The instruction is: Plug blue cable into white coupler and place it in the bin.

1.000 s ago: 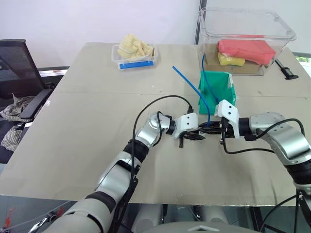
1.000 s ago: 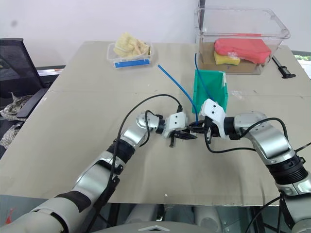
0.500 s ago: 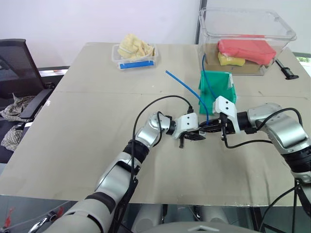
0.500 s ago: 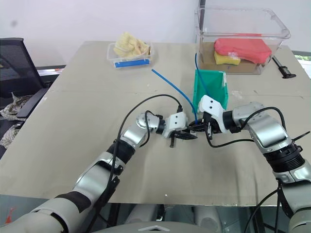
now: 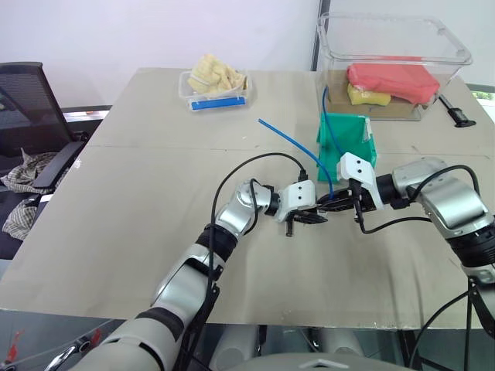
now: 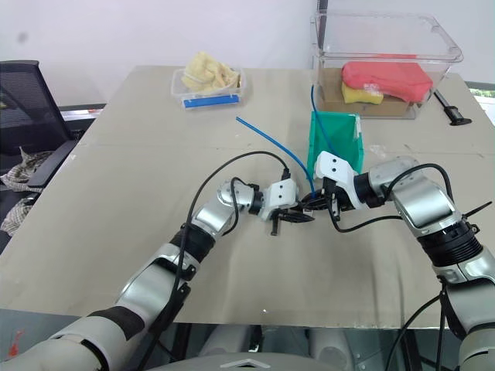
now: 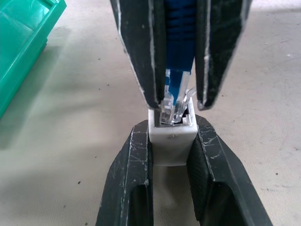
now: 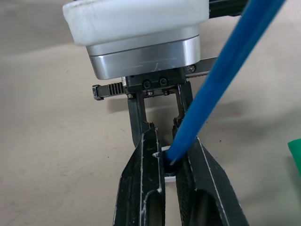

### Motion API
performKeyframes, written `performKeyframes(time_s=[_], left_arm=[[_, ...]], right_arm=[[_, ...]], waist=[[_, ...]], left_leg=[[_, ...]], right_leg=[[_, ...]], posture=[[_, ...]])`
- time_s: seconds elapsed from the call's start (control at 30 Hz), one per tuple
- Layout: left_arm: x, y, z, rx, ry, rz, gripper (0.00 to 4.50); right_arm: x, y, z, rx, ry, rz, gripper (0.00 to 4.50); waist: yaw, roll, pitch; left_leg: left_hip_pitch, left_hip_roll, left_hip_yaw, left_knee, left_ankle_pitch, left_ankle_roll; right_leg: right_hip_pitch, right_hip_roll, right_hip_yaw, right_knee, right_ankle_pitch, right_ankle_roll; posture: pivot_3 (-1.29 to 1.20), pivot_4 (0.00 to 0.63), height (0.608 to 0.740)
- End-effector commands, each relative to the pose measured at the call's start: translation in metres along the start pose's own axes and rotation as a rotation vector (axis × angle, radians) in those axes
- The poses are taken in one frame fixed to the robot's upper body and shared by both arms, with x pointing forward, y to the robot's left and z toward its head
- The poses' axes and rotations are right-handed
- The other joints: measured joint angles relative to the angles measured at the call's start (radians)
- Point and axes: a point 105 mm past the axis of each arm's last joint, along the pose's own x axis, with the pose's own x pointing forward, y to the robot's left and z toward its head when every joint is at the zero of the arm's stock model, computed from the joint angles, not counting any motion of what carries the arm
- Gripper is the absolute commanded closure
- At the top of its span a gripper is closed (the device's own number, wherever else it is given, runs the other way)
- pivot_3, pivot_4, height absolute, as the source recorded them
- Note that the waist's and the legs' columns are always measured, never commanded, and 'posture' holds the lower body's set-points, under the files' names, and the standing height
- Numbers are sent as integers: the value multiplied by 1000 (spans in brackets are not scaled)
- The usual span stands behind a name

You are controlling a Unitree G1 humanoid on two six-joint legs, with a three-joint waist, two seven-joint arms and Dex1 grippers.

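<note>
My left gripper point(image 5: 315, 217) is shut on the white coupler point(image 7: 171, 139), a small white block held between its black fingers with the socket facing away. My right gripper point(image 5: 334, 205) meets it head-on, shut on the blue cable point(image 5: 290, 141) just behind its clear plug point(image 7: 171, 107). The tip of the plug sits in the mouth of the coupler's socket. From the grip the cable rises, and its free end sticks up to the left over the table. The teal bin point(image 5: 352, 131) stands just behind both grippers, near the right one.
A large clear tub point(image 5: 390, 46) with red and yellow items stands at the back right, with a black tool point(image 5: 456, 112) beside it. A small clear tray point(image 5: 215, 81) with a blue strip sits at the back centre. A black chair point(image 5: 31, 124) stands left of the table.
My right wrist has turned while still holding the cable, and the cable's free end has swung to the left. The left gripper has kept still with the coupler.
</note>
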Motion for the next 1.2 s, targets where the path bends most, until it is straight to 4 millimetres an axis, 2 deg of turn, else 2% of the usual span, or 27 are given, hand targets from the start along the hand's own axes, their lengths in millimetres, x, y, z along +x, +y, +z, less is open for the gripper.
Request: performKeyframes(time_s=[0.03, 0.47, 0.7, 0.93, 1.2], left_arm=[[3, -3, 7, 22, -24, -12, 4112], [3, -4, 9, 14, -31, -3, 4112], [3, -3, 10, 15, -32, 0, 4112], [3, -3, 10, 16, -32, -3, 4112], [4, -4, 11, 24, -36, -7, 4112]], right_arm=[[10, 9, -38, 128, 135, 55, 4500], [6, -7, -19, 153, 55, 32, 4500], [4, -9, -19, 135, 62, 33, 4500], [-1, -17, -4, 111, -8, 7, 4500], [-4, -18, 1, 96, -34, 7, 4500]], waist=[[1, 0, 0], [0, 0, 0], [0, 0, 0], [0, 0, 0], [0, 0, 0]], left_leg=[[0, 0, 0, 0, 0, 0], [0, 0, 0, 0, 0, 0], [0, 0, -1, 0, 0, -1], [-1, 0, -1, 0, 0, -1], [-1, 0, -1, 0, 0, -1]], right_leg=[[0, 0, 0, 0, 0, 0], [0, -1, 0, -1, 0, 0], [0, -1, 0, -1, 0, 0], [0, -1, 0, -1, 0, 0], [-1, -1, 0, -1, 0, 0]], posture=[[0, 150, 740], [0, 150, 740], [0, 150, 740], [0, 150, 740], [0, 150, 740]])
